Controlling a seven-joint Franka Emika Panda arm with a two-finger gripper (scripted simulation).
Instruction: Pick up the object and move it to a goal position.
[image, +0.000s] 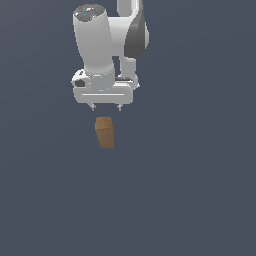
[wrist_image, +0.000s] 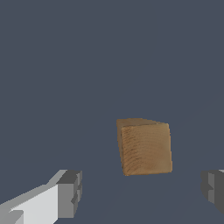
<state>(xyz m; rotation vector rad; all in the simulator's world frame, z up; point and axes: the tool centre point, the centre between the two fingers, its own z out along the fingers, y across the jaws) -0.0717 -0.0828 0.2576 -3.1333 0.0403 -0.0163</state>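
Note:
The object (image: 104, 132) is a small orange-brown wood-like block, taller than wide, standing on the flat grey surface. My white gripper (image: 105, 107) hangs just above and slightly behind it, open, with nothing between its fingertips. In the wrist view the object (wrist_image: 145, 147) lies ahead of the gripper (wrist_image: 144, 190), between the lines of the two fingers (wrist_image: 70, 192) but beyond their tips. The fingers stand wide apart, much wider than the block, and do not touch it.
The white arm (image: 95, 45) rises from the gripper toward the top of the exterior view. A plain dark grey surface (image: 190, 190) surrounds the block on all sides.

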